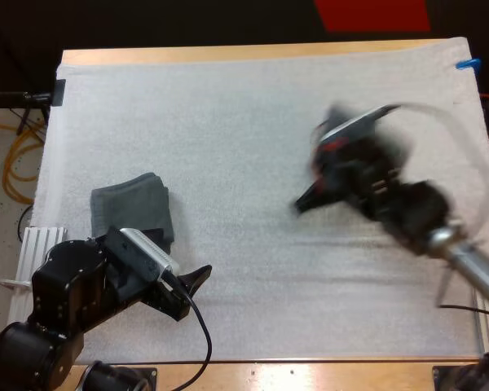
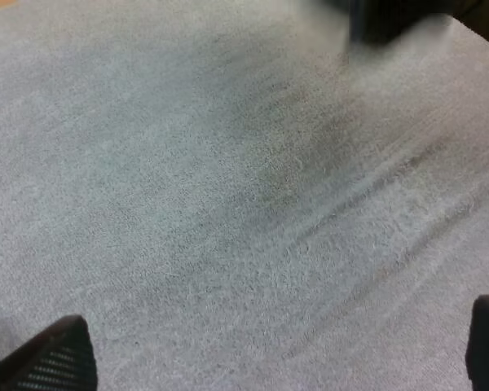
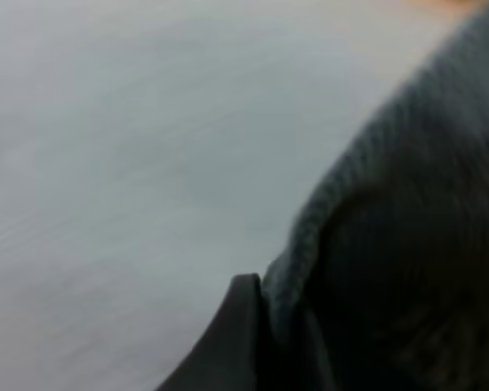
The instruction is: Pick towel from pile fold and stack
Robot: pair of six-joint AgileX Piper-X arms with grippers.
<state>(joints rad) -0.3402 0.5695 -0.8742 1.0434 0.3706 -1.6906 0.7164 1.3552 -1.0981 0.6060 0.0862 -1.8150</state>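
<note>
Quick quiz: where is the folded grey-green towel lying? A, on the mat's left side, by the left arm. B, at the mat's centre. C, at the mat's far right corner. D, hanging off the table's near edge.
A: the high view shows the folded towel on the left side of the white mat, right beside the left arm.

On the table [image 1: 253, 54] a mat [image 1: 244, 106] is spread, and a folded towel [image 1: 134, 208] is laid on its near left part, behind and left of the left pincer [image 1: 196, 285], which is held over bare mat. The right pincer [image 1: 308, 201] is held over the mat's right half, well apart from both, and another towel [image 3: 407, 204] is seen right against it.
</note>
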